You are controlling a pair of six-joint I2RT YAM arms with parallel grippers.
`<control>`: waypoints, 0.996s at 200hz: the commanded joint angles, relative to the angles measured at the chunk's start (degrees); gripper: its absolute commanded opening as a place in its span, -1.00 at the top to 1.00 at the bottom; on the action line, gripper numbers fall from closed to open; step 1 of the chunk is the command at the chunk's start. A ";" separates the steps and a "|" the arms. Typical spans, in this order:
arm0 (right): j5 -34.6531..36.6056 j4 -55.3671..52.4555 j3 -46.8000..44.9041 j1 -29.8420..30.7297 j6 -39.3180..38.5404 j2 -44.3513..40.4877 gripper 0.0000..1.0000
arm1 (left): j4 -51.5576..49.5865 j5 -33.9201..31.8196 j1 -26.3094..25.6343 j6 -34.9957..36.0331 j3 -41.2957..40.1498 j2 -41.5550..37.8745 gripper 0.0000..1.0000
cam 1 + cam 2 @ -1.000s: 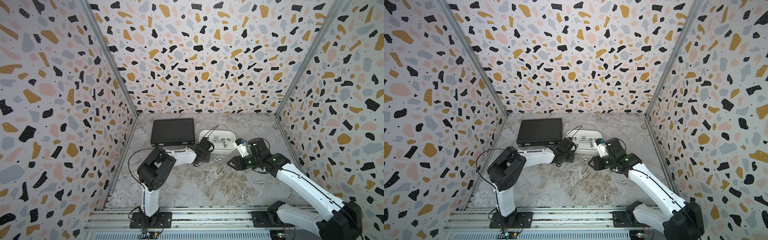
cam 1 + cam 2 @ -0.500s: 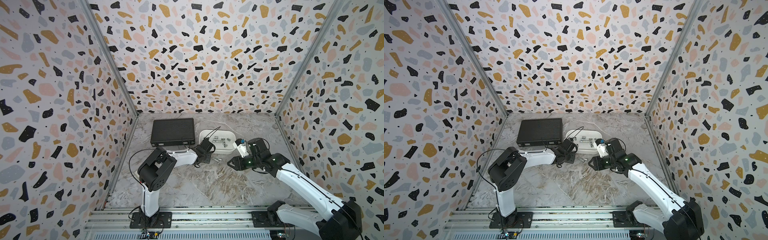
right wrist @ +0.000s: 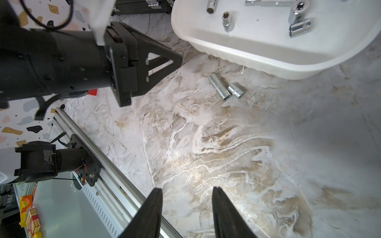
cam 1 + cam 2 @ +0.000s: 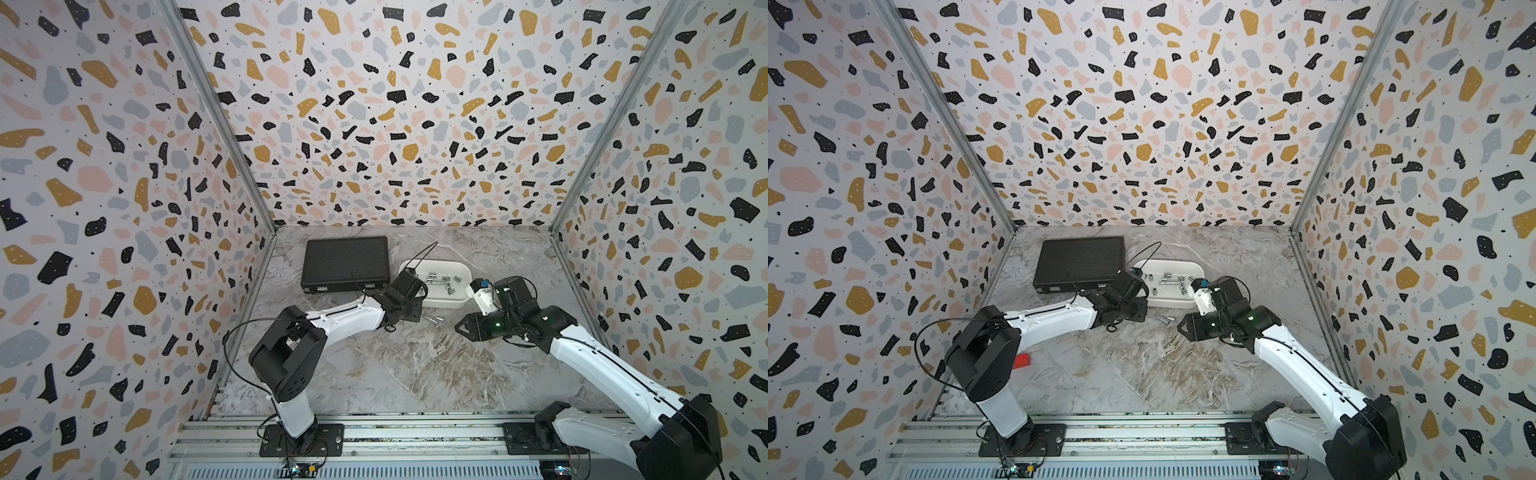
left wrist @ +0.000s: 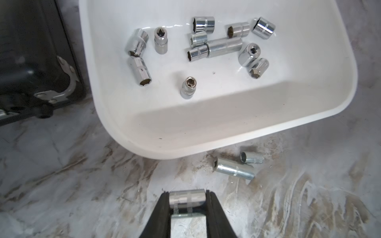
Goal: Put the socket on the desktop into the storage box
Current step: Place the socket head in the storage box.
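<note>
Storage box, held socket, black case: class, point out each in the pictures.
storage box [image 5: 206, 127], left wrist view, near inner wall.
held socket [image 5: 187, 199], left wrist view, chrome side.
black case [image 4: 345, 259], in a top view, ribbed lid.

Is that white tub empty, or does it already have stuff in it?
Not empty: about a dozen shiny sockets lie inside the storage box; two other sockets lie outside on the desktop.

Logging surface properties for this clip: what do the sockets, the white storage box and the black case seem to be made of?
The sockets look like chrome-plated steel: mirror-bright, with sharp highlights. The storage box looks like glossy moulded plastic: smooth white walls with soft reflections. The black case seems matte ribbed plastic, though that is uncertain; its latch is bright metal.
</note>
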 commanded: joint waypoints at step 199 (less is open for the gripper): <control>5.14 -2.18 12.06 -4.04 3.60 7.99 0.11 | -11.26 6.98 4.07 0.92 28.97 17.62 0.63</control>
